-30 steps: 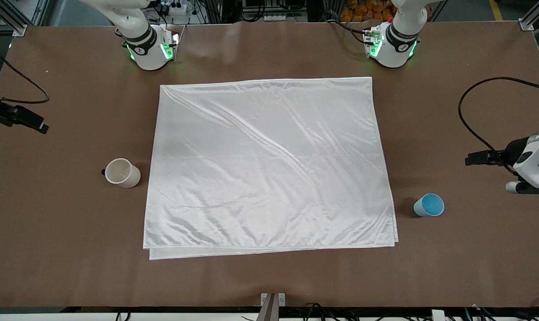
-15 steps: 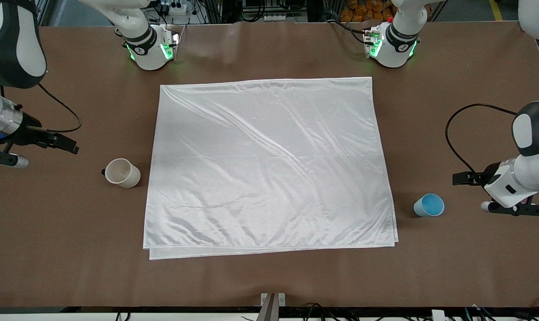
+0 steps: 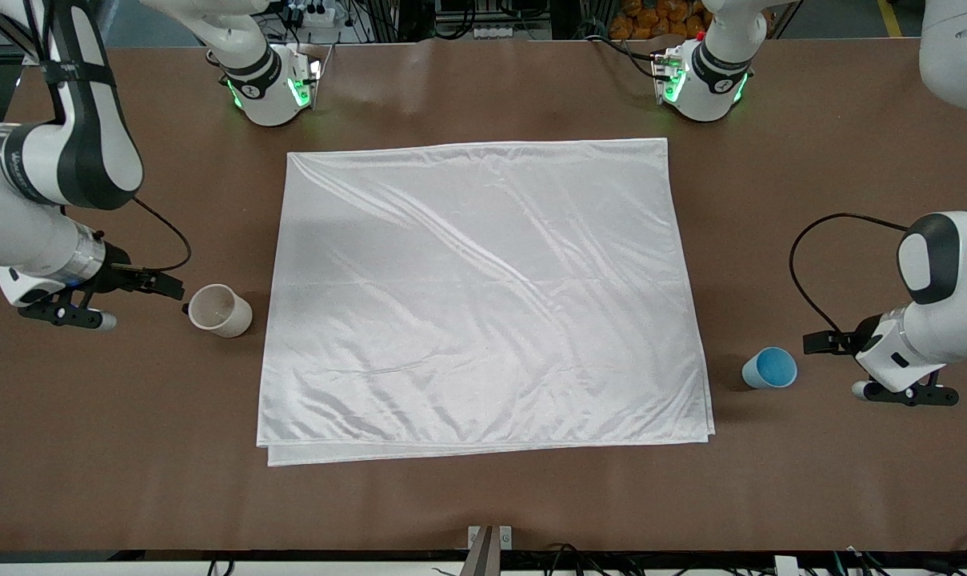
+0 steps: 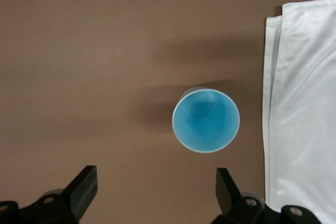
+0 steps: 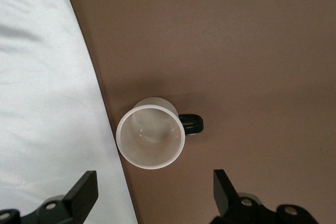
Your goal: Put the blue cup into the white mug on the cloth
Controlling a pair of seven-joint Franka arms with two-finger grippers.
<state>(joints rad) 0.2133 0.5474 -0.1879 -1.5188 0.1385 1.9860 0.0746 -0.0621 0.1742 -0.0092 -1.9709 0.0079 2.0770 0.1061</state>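
Both arms poised beside their cups, nothing held.

The left gripper [image 4: 152, 192], jaws wide and empty, hangs beside the upright blue cup [image 3: 769, 369] on bare table; the right gripper [image 5: 152, 192], likewise open, flanks the white mug [image 3: 219, 310] beside the cloth [image 3: 483, 296].

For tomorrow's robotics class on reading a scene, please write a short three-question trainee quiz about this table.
1. True or false: the light blue handleless cup stands on the shiny white fabric cloth.
2. Which gripper is beside the cream-white mug with the black handle? A) left gripper B) right gripper
3. Fill in: the fingers of both grippers are ____.

Key
1. False: it stands on the brown table, beside the cloth, toward the left arm's end.
2. B: the right gripper; the left gripper is beside the blue cup.
3. Open.
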